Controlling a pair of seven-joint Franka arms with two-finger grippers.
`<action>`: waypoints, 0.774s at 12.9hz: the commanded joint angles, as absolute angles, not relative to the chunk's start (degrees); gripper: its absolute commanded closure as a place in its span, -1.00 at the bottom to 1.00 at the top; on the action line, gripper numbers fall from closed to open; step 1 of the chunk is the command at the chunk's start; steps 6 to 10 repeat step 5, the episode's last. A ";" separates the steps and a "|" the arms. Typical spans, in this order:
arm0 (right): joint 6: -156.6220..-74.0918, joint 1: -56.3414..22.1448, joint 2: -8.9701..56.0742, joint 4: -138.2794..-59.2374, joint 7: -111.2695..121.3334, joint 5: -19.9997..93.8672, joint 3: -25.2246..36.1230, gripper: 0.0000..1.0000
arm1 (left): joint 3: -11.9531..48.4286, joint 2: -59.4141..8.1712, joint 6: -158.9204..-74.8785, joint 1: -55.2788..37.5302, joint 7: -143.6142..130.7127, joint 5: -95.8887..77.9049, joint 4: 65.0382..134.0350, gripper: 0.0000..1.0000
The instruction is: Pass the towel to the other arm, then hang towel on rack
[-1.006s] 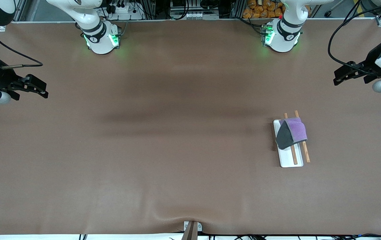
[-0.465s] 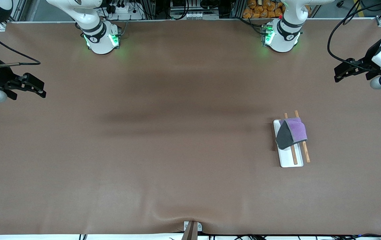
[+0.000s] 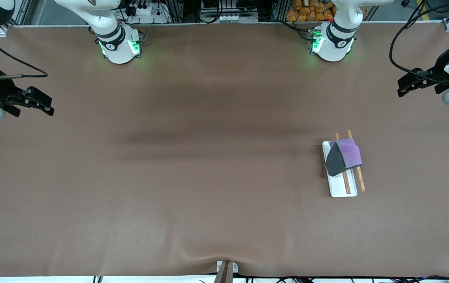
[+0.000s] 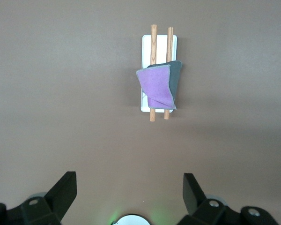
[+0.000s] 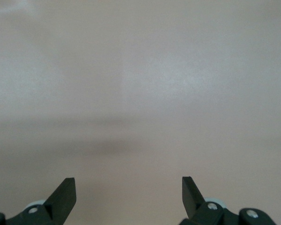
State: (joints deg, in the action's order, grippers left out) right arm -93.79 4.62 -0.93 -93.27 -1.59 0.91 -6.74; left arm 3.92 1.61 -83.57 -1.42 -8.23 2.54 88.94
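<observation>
Front view. The rack (image 3: 343,173) lies in the lower right quarter of the frame, toward the left arm's end of the table (image 3: 208,177). Its white base carries two thin wooden rods. The towel (image 3: 343,156) is draped over the upper half of the rods, grey face toward frame centre, purple face toward the frame's right edge. It hides the middle of both rods and much of the base. The left gripper (image 3: 405,84) enters at the upper right edge, raised over bare table; its arm is cut off by the frame. The right gripper (image 3: 43,104) sits at the upper left edge, likewise over bare table, its wrist partly cropped. Both grippers show their fingers spread apart and hold nothing.

Left wrist view. The rack (image 4: 160,47) and towel (image 4: 157,88) appear in the upper centre, well apart from the left gripper (image 4: 129,190). Only the two dark fingertips (image 4: 65,187) show along the bottom edge, set wide; the gripper body is cropped.

Right wrist view. Only plain table surface (image 5: 140,93) fills the frame. The right gripper (image 5: 129,190) shows two fingertips (image 5: 189,190) at the bottom edge, spread wide with nothing between them.
</observation>
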 commanded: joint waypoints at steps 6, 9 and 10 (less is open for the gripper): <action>-92.55 4.31 -1.67 -92.90 -2.11 0.00 -6.59 -1.00 | 3.96 1.41 -82.71 -1.58 -7.65 2.90 86.92 -1.00; -92.55 4.31 -1.67 -92.90 -2.11 0.00 -6.59 -1.00 | 3.96 1.41 -82.71 -1.58 -7.65 2.90 86.92 -1.00; -92.55 4.31 -1.67 -92.90 -2.11 0.00 -6.59 -1.00 | 3.96 1.41 -82.71 -1.58 -7.65 2.90 86.92 -1.00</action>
